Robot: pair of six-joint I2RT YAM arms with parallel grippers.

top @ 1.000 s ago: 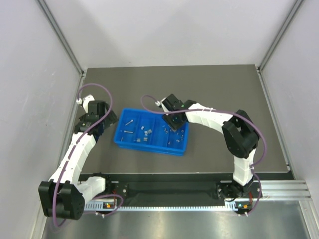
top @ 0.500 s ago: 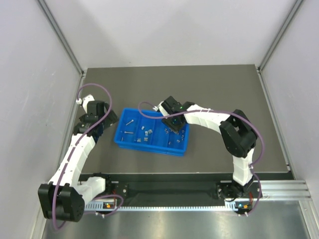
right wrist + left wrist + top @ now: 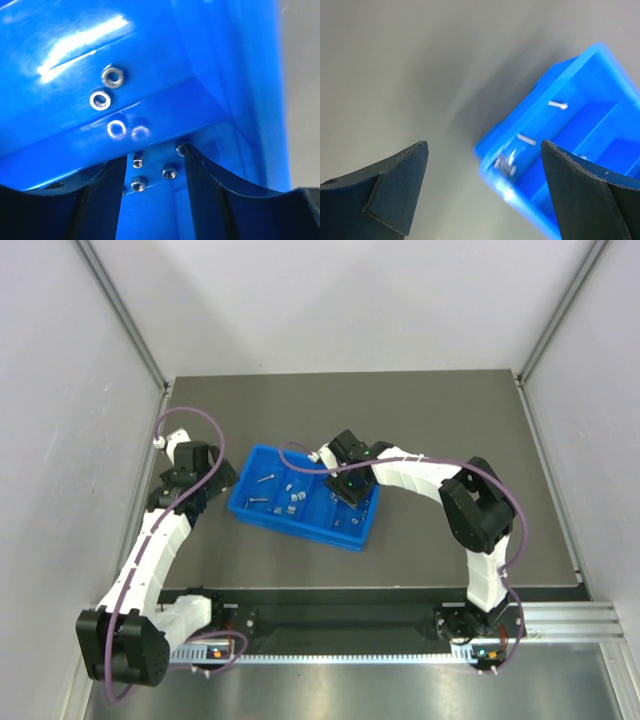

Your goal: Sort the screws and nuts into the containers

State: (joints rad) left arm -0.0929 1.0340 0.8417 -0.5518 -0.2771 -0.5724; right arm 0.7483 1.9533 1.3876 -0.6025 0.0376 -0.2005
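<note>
Right fingers hang parted and empty inside the right end of the blue tray, straddling a few nuts beside a divider — a pick seems in hand. Next, I judge, they must drop and pinch one nut. Left fingers, wide open and empty, hover above the table just left of the tray — screws lie in its left section.

- The tray is set mid-table.
- Screws are held in its left compartment, nuts further right.
- The left gripper is placed just left of the tray, the right gripper over its right end.
</note>
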